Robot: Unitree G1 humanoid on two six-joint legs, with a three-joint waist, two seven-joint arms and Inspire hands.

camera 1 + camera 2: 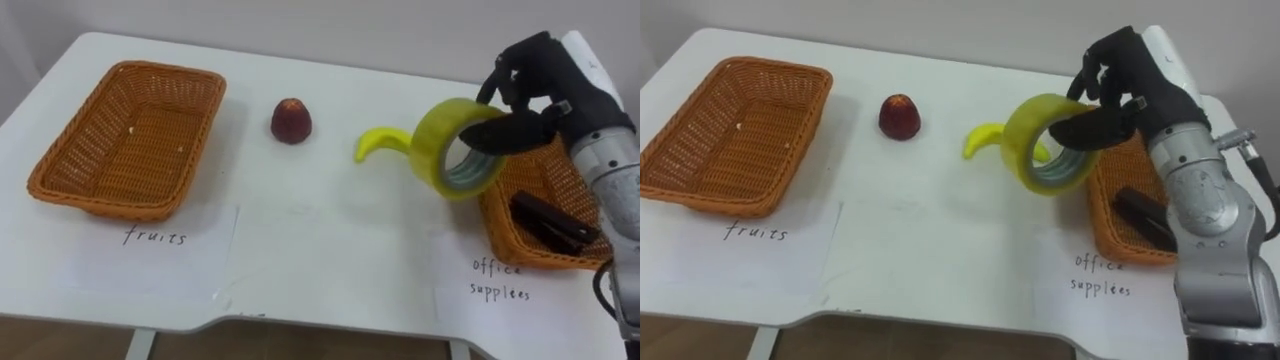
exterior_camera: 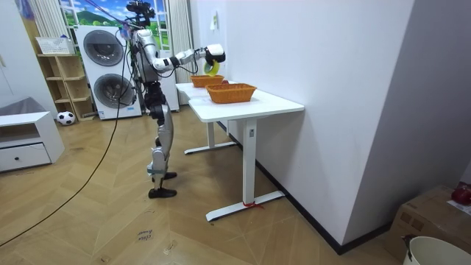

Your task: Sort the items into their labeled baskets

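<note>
My right hand [image 1: 535, 105] [image 1: 1128, 95] is shut on a yellow-green tape roll [image 1: 457, 147] [image 1: 1048, 143], holding it in the air just left of the office-supplies basket [image 1: 520, 225] [image 1: 1108, 228]. A dark stapler [image 1: 553, 224] [image 1: 1142, 214] lies in that basket. On the table, a yellow banana [image 1: 380, 142] [image 1: 983, 139] lies partly behind the roll, and a red fruit [image 1: 291, 121] [image 1: 899, 116] stands to its left. The fruits basket [image 1: 128, 136] [image 1: 735, 133] at the left holds nothing. In the room view the right hand [image 2: 214, 53] holds the tape roll [image 2: 212, 68] above the table.
The white table [image 1: 320, 250] [image 2: 250, 103] carries paper labels: "fruits" [image 1: 155, 237] before the left basket and "office supplies" [image 1: 498, 280] before the right one. I stand at the table's long side; washing machines [image 2: 103, 70] and a low white cabinet [image 2: 26, 140] stand behind me.
</note>
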